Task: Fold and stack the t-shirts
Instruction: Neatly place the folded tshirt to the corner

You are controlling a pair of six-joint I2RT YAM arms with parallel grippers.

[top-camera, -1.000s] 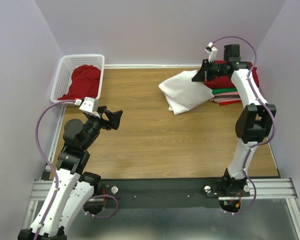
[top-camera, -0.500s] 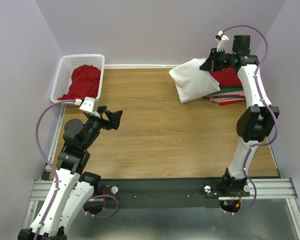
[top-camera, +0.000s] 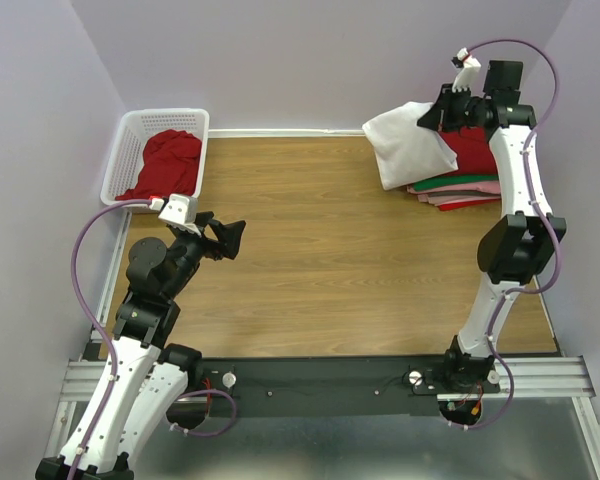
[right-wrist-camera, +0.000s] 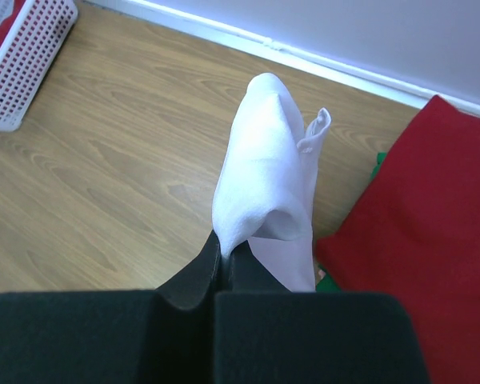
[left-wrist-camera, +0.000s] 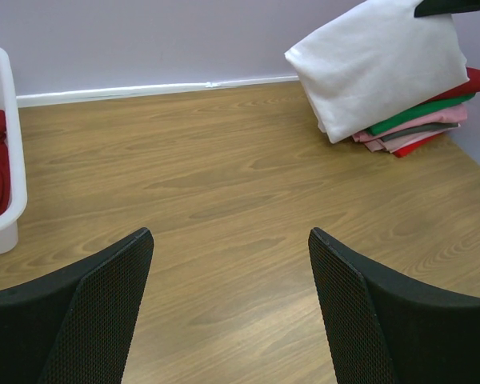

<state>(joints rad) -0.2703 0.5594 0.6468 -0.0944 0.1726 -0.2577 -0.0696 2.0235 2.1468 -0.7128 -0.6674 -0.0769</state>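
Right gripper point(right-wrist-camera: 222, 260) pinches folded white cloth t-shirt point(right-wrist-camera: 264, 168), held high to clear red-topped folded shirt stack point(right-wrist-camera: 416, 232) at its right; left gripper point(left-wrist-camera: 230, 236) wide, empty.

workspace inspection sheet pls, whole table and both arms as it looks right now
surface: light brown wooden table top, bare in the middle.
job's things: white folded cloth t-shirt held up by one edge, hanging over the left end of a stack of folded red, green and pink shirts; crumpled red shirt in the white plastic lattice basket.
clutter: nothing seen.
grippers: right gripper shut on the white shirt; left gripper open, holding nothing, above the table.
cables: purple cables looped along each arm, clear of the cloth.
surroundings: pale lilac walls; metal rail at the near edge.
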